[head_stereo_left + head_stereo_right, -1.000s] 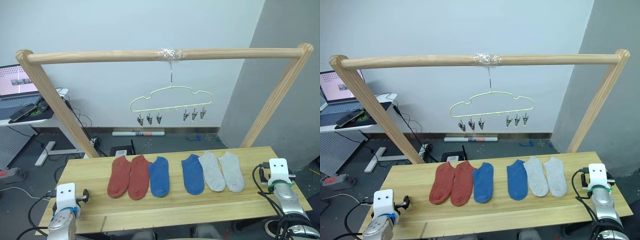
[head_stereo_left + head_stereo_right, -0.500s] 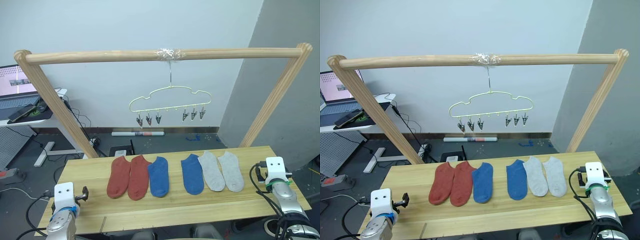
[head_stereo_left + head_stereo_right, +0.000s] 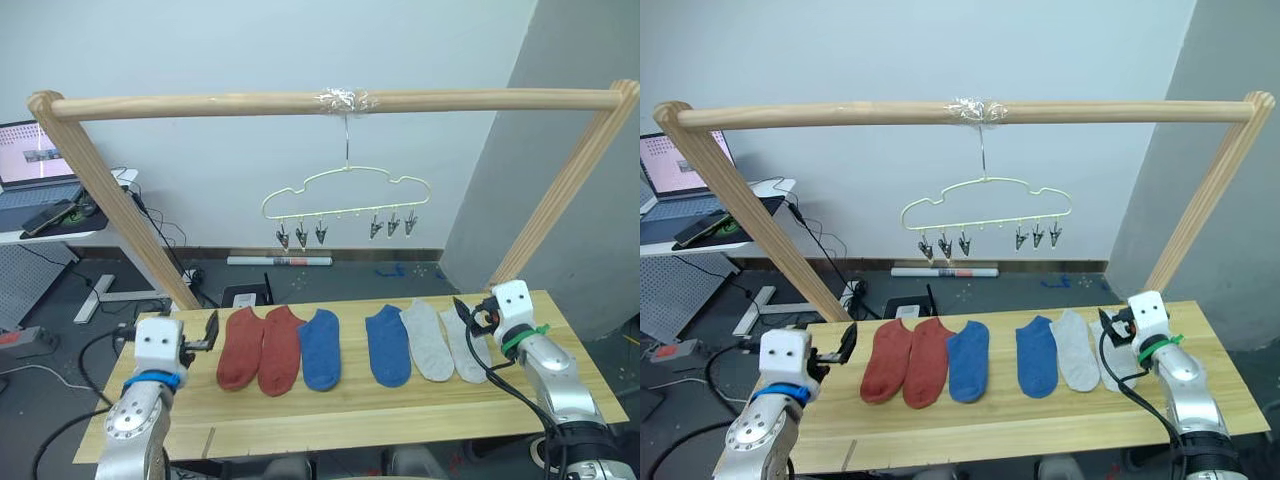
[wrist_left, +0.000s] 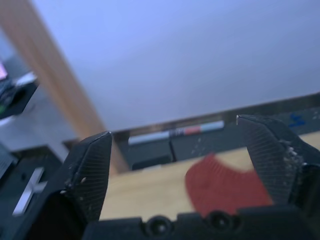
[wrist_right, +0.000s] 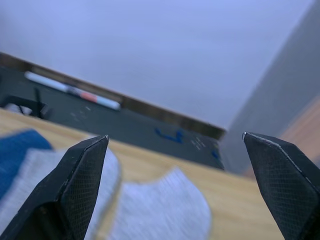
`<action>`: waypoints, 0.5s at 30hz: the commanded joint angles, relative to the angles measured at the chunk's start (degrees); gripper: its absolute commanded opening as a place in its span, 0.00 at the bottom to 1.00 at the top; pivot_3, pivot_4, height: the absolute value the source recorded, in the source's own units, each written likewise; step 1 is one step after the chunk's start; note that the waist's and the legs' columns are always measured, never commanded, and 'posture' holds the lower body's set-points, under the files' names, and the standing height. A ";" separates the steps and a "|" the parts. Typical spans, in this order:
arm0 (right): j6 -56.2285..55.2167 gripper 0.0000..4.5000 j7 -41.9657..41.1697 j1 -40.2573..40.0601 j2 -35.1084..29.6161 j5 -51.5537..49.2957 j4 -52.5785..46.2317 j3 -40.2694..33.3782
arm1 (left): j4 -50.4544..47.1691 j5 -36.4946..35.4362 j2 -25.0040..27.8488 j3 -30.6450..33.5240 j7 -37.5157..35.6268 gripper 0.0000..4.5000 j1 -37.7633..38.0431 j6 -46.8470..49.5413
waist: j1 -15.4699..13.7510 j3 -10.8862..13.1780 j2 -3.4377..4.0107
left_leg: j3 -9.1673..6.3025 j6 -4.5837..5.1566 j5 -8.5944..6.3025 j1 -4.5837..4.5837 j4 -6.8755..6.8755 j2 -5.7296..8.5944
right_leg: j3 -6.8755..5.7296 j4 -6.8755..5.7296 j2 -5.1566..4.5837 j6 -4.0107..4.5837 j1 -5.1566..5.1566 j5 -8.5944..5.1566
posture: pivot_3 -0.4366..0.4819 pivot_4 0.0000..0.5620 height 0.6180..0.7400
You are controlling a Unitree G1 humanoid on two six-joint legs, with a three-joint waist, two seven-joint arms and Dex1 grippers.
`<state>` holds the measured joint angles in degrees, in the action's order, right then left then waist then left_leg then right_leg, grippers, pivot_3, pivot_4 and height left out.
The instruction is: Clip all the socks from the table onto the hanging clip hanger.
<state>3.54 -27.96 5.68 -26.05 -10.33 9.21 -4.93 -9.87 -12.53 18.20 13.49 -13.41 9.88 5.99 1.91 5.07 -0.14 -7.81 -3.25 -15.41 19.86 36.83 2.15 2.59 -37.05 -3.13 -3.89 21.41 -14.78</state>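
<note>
As arms rose, both hands hovered higher than the socks; fingers spread.

This looks like a robotics lab or test room, not a home. The pale plank table stands under a purpose-built frame of round wooden beams, with a clip hanger taped to the top beam at its middle. The walls are bare and plain, one white and one grey, and the floor is dark and unfinished-looking. On the robot's left a side desk carries an open laptop, with loose cables trailing down to the floor. A long tube lies against the skirting.
</note>
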 commanded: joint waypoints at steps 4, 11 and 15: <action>8.63 1.00 -7.19 4.90 -0.38 -8.97 -14.93 0.84 | -7.05 -0.37 -1.89 -4.21 0.73 0.52 -5.83 5.10 | 0.32 0.65 -0.08 | 0.03 0.02 -0.03 0.00 -0.06 -0.01 | 0.00 0.07 0.00 -0.24 0.01 0.09 | 0.41 0.15 1.00; 15.39 1.00 -9.87 10.01 0.38 -12.23 -21.87 4.24 | -6.67 0.65 -4.21 -8.13 1.47 0.38 -13.16 8.00 | 0.04 1.82 -0.38 | -0.03 0.03 -0.03 0.15 -0.07 0.00 | -0.06 0.07 0.00 -0.30 0.16 0.12 | 0.42 0.18 1.00; 18.06 1.00 -12.03 11.05 0.58 -14.15 -25.48 6.57 | -5.49 1.44 -5.59 -8.88 2.47 0.38 -15.39 8.17 | 0.03 2.19 -0.46 | -0.02 0.02 -0.03 0.42 -0.08 0.00 | -0.05 0.10 -0.01 -0.33 0.39 0.14 | 0.42 0.19 1.00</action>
<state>21.06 -38.94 15.48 -25.50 -22.85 -13.35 1.74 -15.00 -11.74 12.73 4.54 -11.68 -4.90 14.56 1.94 7.25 -0.60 -7.84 -3.23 -15.45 20.39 36.76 2.15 2.55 -36.96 -3.14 -4.23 21.94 -14.64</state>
